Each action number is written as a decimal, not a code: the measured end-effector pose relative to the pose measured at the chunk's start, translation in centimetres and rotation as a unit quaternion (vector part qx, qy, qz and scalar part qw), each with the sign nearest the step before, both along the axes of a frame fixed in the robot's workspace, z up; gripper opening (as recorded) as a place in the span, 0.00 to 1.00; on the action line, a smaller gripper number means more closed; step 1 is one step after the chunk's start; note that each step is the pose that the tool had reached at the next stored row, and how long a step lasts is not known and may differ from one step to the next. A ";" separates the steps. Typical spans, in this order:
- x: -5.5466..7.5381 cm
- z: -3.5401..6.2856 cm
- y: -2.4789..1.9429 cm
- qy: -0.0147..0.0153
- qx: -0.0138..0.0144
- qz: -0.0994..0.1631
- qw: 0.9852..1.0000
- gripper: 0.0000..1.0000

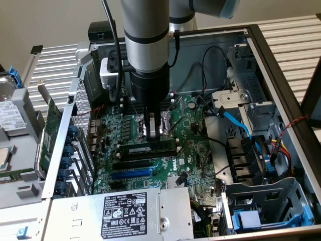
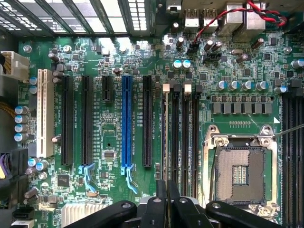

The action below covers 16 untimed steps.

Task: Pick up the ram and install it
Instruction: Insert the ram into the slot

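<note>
Open PC case (image 1: 281, 75) lying on its side, green motherboard (image 1: 165, 165) facing up. Bare CPU socket (image 2: 239, 175) with its metal frame, row of capacitors (image 2: 241, 85) just beside it. One blue expansion slot (image 2: 126, 121) between long black ones, white slot (image 2: 45, 111) off at the board's edge. Power supply (image 1: 125, 213) with a black label along the near edge of the case. Light blue SATA cable (image 1: 235, 120) curving toward the drive cage (image 1: 261, 201) on the exterior view's right. Loose hard drive (image 1: 12, 118) outside the case on the exterior view's left.
</note>
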<state>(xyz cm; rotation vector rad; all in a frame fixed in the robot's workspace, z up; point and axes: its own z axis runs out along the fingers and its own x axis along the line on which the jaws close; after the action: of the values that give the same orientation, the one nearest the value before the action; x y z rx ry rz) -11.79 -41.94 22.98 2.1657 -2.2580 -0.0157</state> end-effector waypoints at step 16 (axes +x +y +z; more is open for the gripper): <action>-0.1 -0.30 0.00 0.000 0.000 0.000 1.000 0.20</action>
<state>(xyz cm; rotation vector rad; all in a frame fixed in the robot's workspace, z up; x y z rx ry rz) -11.89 -41.94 22.69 2.1657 -2.2581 -0.0153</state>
